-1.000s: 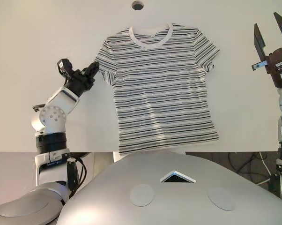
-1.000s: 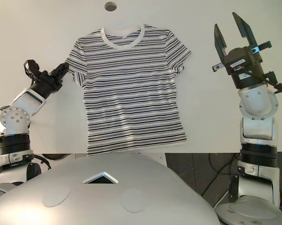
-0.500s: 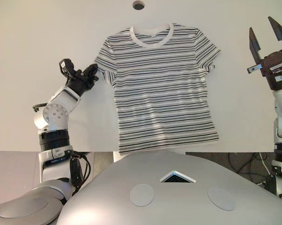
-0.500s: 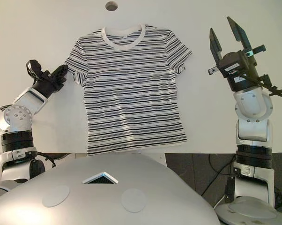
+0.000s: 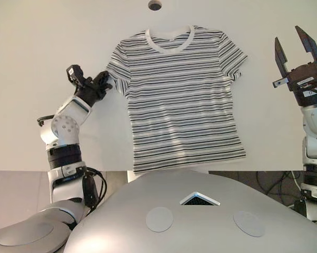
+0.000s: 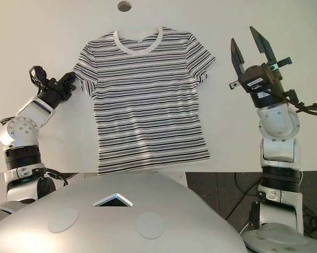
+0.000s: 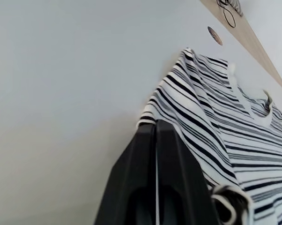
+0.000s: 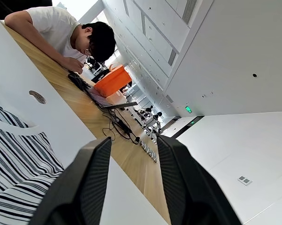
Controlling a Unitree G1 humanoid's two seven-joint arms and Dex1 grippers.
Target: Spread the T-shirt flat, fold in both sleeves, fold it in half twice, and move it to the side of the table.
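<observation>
With the shirt (image 5: 182, 100) flat on the table (image 5: 42, 42), my left gripper (image 5: 107, 78) has jaws pressed together at the left sleeve (image 5: 118, 73) hem, and since I can't tell whether cloth is caught, I'd check before folding inward; my right gripper (image 5: 288, 34) hangs partly open out past the other sleeve.

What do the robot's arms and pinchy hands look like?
Both arms are white and silver, with round joints and black bands. The left gripper is black, with a small black box behind it. The right gripper has two long pointed black fingers, white stickers and a tiny green light. Black cables loop beside both arms.
</observation>
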